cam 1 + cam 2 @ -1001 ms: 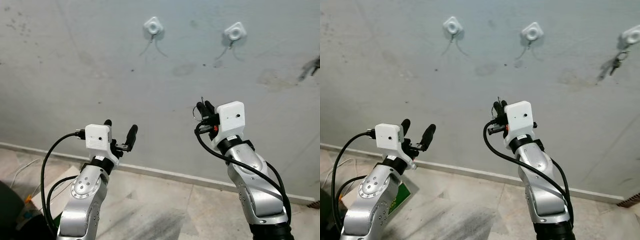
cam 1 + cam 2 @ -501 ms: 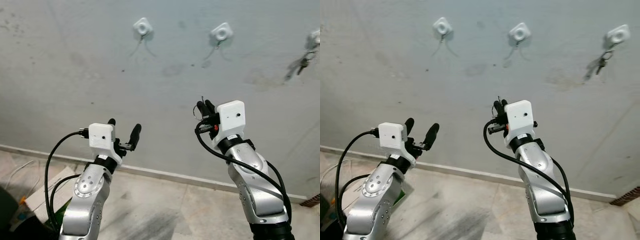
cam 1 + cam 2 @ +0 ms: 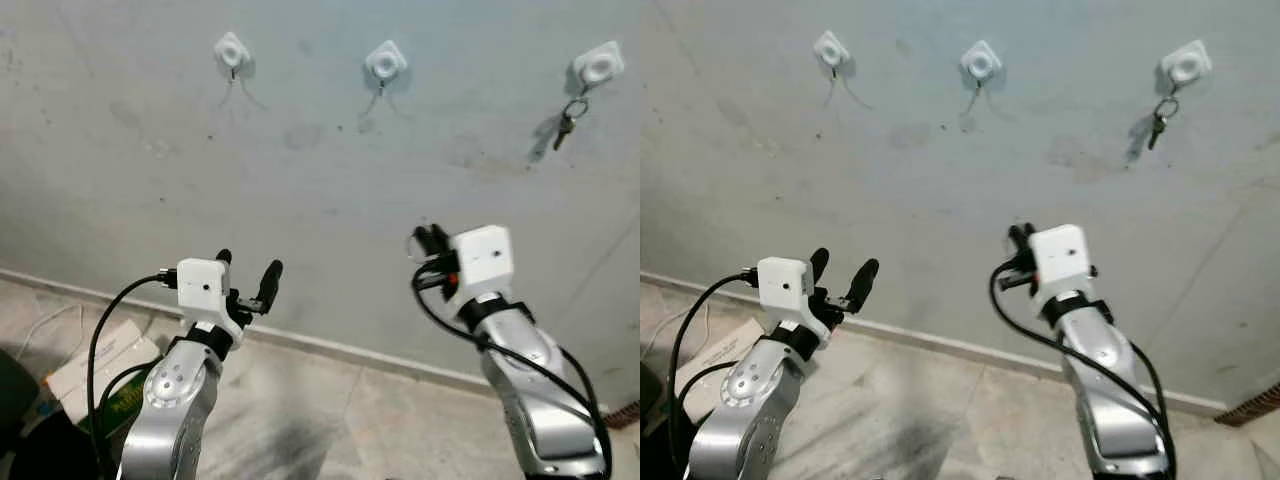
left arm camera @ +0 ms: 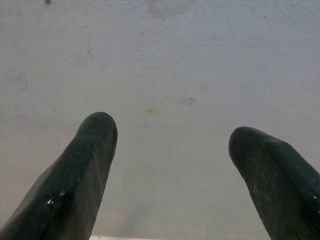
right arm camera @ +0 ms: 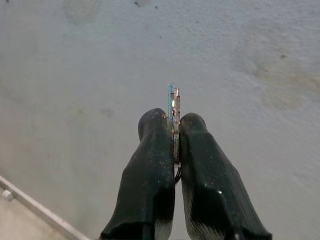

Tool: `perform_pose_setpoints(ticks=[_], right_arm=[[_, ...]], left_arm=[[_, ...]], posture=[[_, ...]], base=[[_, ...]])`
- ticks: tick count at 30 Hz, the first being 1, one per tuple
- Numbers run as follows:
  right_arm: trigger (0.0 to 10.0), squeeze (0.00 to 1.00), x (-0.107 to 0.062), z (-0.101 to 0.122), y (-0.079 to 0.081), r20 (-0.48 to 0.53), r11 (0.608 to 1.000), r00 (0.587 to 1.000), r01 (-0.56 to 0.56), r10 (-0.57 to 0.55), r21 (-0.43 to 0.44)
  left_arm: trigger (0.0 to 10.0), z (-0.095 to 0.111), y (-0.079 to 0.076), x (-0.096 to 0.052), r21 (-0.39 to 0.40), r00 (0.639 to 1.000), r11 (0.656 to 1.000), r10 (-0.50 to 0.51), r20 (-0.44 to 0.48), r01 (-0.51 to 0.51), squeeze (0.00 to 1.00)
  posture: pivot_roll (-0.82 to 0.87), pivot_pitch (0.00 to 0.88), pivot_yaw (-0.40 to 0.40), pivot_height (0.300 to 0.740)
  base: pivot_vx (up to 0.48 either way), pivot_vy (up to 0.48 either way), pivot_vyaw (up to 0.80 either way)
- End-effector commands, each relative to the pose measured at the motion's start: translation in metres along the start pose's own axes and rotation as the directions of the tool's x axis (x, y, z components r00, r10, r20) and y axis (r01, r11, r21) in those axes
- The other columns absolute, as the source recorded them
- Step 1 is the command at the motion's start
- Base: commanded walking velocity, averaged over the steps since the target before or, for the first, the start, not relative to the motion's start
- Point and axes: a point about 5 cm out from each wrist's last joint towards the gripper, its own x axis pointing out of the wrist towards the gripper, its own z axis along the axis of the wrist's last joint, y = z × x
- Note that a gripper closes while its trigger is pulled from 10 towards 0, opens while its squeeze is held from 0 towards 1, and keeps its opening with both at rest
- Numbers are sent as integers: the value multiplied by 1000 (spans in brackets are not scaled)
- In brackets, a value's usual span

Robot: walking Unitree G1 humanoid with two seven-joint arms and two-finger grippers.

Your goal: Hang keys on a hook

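right, my right gripper has its two black fingers pressed tight together with the keys pinched flat between them, the thin metal edges poking out past the tips toward the wall. in the head views that gripper is raised in front of me on the right, well below the hooks, with a bit of key ring showing beside the fingers. my left gripper stands wide apart with nothing in it, looking at bare grey wall; in the head views it is held up on the left, lower than the right one. up on the wall there are three white hooks in a row: the left hook, the middle hook, and the right hook, which already has another set of keys dangling from it. down at the lower left, on the floor, a cardboard box lies beside my left arm.
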Motion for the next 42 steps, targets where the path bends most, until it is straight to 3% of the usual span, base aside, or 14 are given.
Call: perform_pose_setpoints(ticks=[1,7,17,42], right_arm=[[10000,0,-6,3,5,7,1000,1000,-30,30,4],[10000,0,-24,-5,1,-33,1000,999,-11,11,3],[10000,0,-23,2,3,-15,1000,1000,-7,7,10],[10000,0,-23,2,6,-27,1000,999,-23,23,8]], left_arm=[[10000,0,9,-9,21,1000,1000,24,-14,-24,0],[10000,-7,15,-26,15,998,999,43,-53,-42,0],[10000,-2,7,-25,8,999,1000,-20,-31,20,0],[10000,0,5,-26,-15,999,999,-29,-35,29,0]], posture=[[-37,96,66,740],[-37,96,66,740],[-48,104,66,740],[-45,108,67,740]], base=[[0,0,0],[0,0,0],[81,0,0],[364,0,0]])
